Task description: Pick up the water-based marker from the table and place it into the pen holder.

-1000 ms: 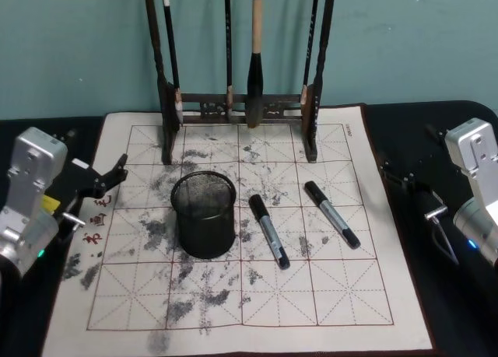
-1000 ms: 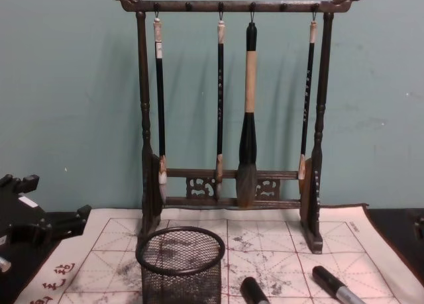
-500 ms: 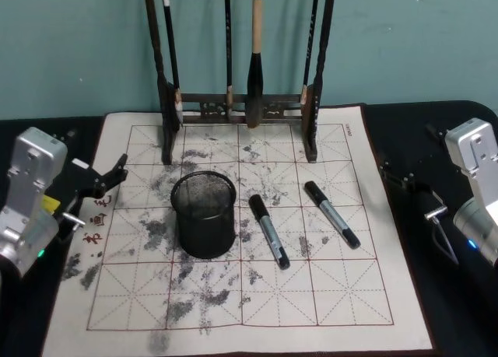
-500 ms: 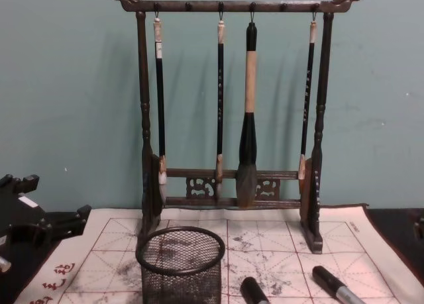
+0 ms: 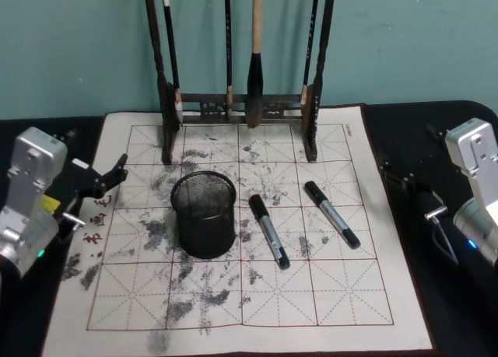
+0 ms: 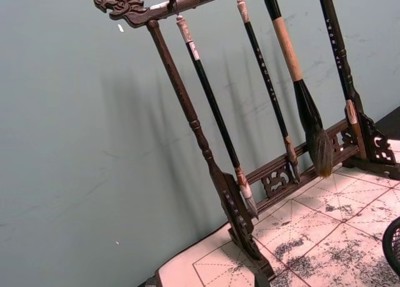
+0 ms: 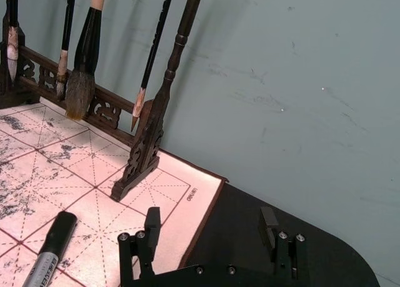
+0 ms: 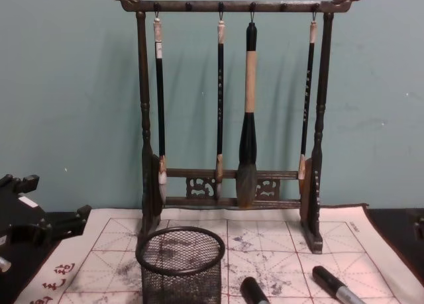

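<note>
Black mesh holder [image 5: 204, 217] stands on the mat [image 5: 350, 295], a marker [image 5: 269, 231] lying just right of it, a second marker [image 5: 332, 214] farther right. Your left gripper [image 5: 115, 176] and right gripper [image 7: 210, 224] sit at the mat's sides, both spread wide, holding nothing.

silver wrist housings [image 5: 35, 159]; black right claw [image 7: 209, 213], screws [image 7: 279, 235]

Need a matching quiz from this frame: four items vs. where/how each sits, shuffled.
1 pen holder
2 brush rack
3 left gripper
4 right-hand marker

a at the mat's back edge
b lying flat, farthest right on the mat
c upright, empty, left of centre
d open, by the mat's left edge

Pairs: 1-c, 2-a, 3-d, 4-b

Also: right gripper parked open, right of the mat.
</note>
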